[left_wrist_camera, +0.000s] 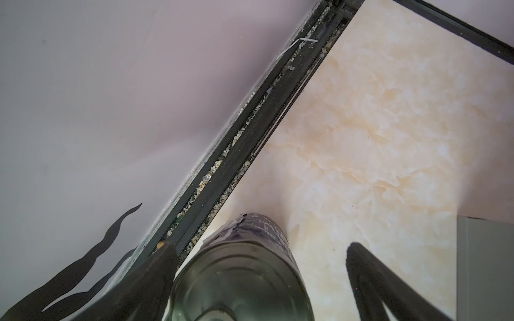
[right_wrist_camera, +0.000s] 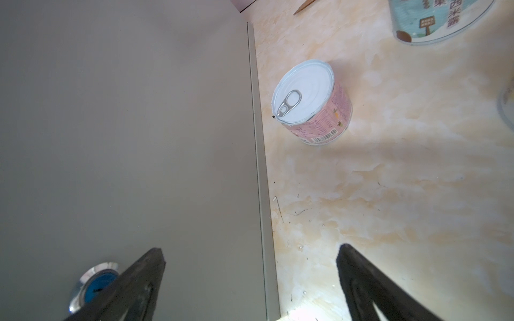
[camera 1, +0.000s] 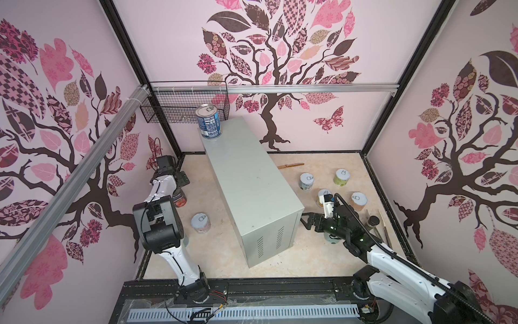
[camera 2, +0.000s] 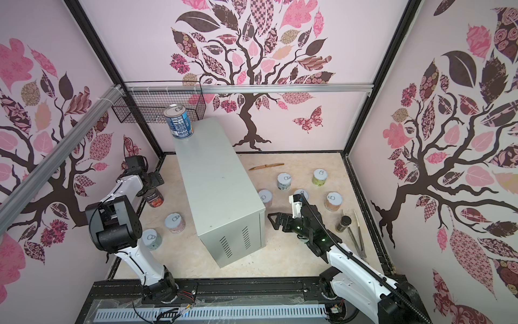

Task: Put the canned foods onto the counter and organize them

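Two grippers gape: left gripper straddling the dark-labelled tin, right gripper empty beside the counter, near a barcoded pink tin and a teal tin lettered 西米露.

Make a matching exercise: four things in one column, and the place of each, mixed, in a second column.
1 blue-label can
2 red-label can
3 wooden knife
4 dark-lidded jar

A on the floor by the left wall
B on the floor near the right wall
C on the counter's far end
D on the floor near the back wall

Pairs: 1-C; 2-A; 3-D; 4-B
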